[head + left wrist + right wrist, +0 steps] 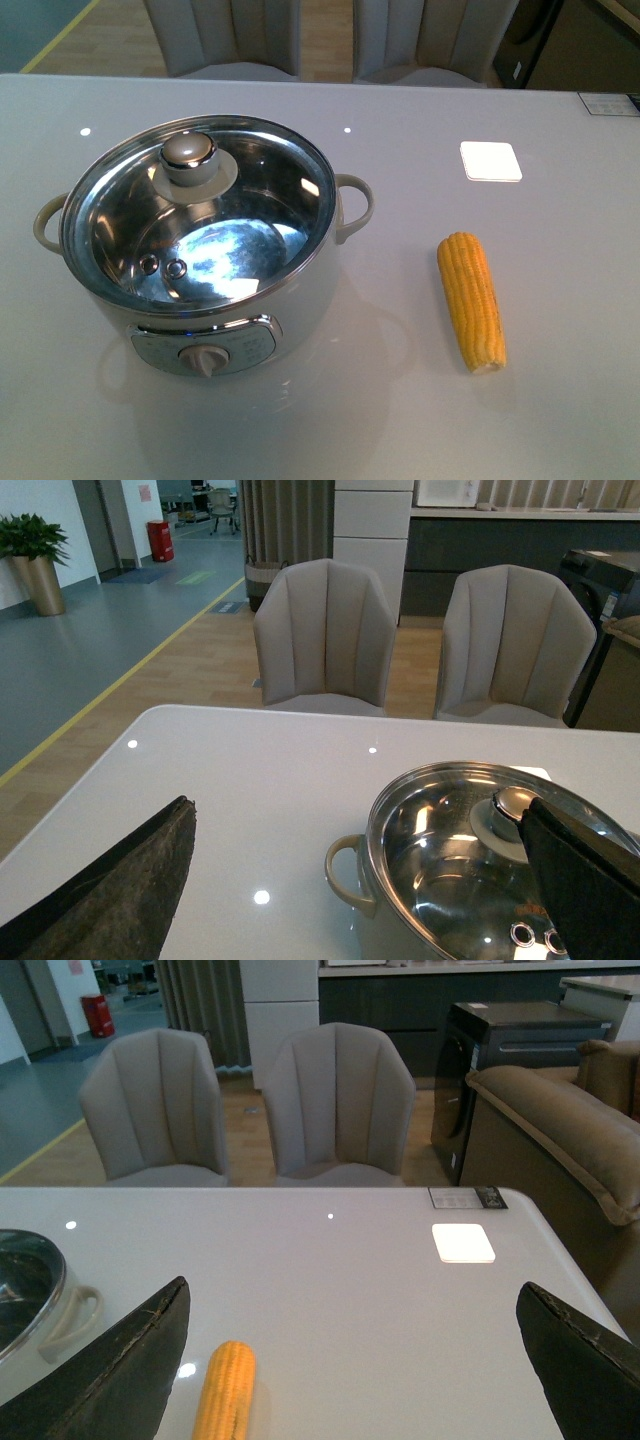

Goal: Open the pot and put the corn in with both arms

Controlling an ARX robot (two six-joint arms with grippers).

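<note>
The left claw [358, 810] and right claw [352, 1290] both gape wide.

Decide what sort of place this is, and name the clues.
Probably a dining corner of an open-plan showroom or office: a glossy white table with two padded chairs, a sofa nearby, a potted plant in the hall.

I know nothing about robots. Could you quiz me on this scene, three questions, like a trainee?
1. True or false: the lid sits on the pot.
2. Where is the corn? A) inside the pot B) beside the pot, on the robot's right C) on a chair
3. Fill in: the left end effector and right end effector are both ____, holding nothing.
Key: 1 true; 2 B; 3 open.
</note>
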